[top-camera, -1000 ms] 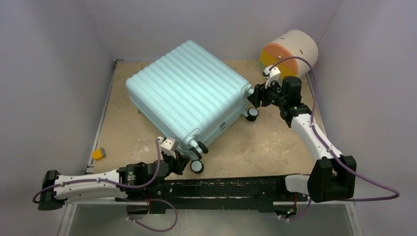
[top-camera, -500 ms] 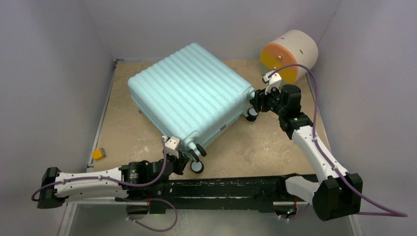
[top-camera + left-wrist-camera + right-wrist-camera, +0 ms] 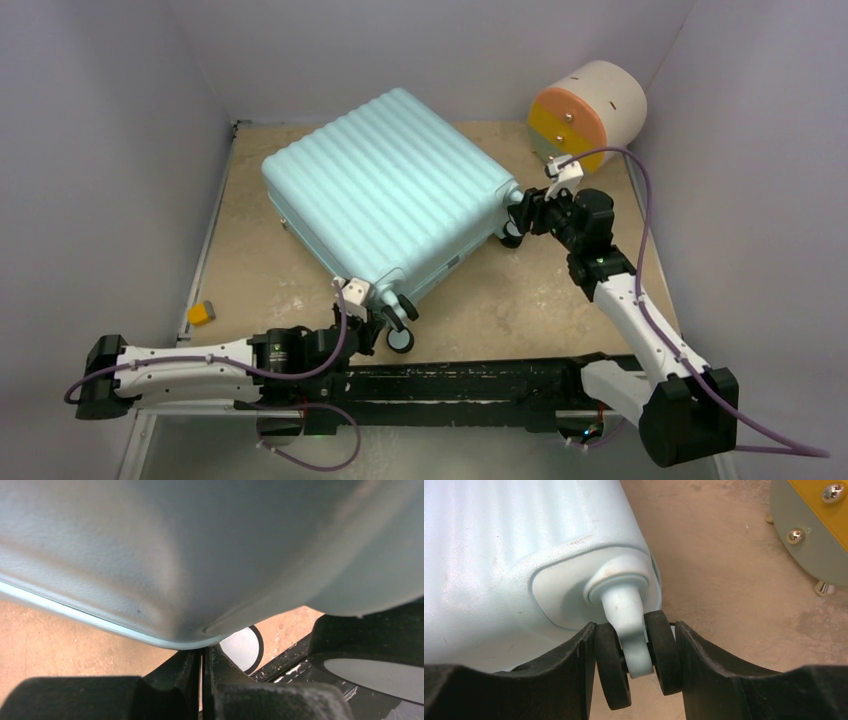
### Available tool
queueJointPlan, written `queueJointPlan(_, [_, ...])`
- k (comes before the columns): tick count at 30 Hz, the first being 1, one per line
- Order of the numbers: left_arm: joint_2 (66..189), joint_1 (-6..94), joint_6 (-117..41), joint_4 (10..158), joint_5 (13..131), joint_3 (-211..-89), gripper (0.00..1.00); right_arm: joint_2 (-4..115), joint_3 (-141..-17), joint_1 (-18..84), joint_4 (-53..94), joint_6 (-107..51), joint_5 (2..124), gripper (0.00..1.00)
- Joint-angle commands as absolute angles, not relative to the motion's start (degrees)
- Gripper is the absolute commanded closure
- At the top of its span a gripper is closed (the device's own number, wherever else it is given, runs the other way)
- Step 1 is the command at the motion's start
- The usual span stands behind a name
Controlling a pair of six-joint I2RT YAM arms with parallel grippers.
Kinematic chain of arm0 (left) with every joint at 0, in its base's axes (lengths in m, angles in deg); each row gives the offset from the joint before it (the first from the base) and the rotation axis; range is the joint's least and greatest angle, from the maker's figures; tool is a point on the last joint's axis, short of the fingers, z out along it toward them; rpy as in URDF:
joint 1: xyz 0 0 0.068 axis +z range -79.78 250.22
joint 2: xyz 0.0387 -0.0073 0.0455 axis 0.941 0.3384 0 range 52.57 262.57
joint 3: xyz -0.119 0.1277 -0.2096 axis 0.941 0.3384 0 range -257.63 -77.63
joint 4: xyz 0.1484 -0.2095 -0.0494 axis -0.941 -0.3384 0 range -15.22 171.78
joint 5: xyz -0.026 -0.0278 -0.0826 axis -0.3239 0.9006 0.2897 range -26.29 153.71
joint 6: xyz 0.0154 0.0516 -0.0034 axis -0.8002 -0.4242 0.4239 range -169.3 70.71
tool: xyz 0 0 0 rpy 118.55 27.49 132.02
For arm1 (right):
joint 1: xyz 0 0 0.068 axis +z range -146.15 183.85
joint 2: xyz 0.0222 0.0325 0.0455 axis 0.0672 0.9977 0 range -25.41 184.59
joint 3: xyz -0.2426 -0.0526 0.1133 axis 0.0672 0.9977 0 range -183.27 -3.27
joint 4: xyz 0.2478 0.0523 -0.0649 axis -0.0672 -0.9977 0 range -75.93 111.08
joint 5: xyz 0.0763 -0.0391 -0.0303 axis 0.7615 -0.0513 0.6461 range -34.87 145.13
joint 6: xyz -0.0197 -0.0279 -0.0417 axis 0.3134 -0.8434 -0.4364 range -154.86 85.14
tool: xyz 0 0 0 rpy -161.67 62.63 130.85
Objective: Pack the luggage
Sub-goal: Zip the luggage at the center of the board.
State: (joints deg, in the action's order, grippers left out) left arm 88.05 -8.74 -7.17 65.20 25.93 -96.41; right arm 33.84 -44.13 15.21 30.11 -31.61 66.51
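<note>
Suitcase lies shut and flat on the worktop, just left of the drawer unit | long axis slants, wheeled end nearer the unit | my right pincer is clamped on the wheel nearest the unit, I judge to steer | left pincer is closed, tucked under the wheeled corner farther from it, likely as a prop

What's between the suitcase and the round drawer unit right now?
In the top view, only the right gripper lies there, its fingers flanking a corner wheel of the suitcase. The tabletop there is otherwise bare.

On table, luggage ctr; drawer unit behind-right.
</note>
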Motion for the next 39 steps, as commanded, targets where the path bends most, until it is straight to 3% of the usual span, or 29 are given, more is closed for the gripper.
queueJointPlan(1, [90.35, -12.0, -7.66, 72.37, 27.51, -99.44, 1.0, 32.37, -41.7, 15.43, 28.54, -23.59, 60.39, 1.0])
queueJointPlan(9, [95.73, -21.94, -1.62, 69.92, 18.01, -100.37, 1.0, 27.81, -36.74, 15.45, 29.91, -17.87, 59.64, 1.0])
queueJointPlan(18, [102.75, -22.05, -7.79, 77.23, 11.68, -102.68, 1.0, 24.28, -34.36, 15.45, 29.42, -15.98, 60.24, 1.0])
queueJointPlan(26, [109.01, -6.26, -14.21, 94.26, 28.88, -101.1, 1.0, 24.01, -32.7, 15.48, 30.38, -13.64, 60.65, 1.0])
queueJointPlan(39, [116.68, 15.26, -16.46, 102.91, 45.66, -104.71, 1.0, 29.89, -31.71, 15.46, 35.56, -9.93, 63.6, 1.0])
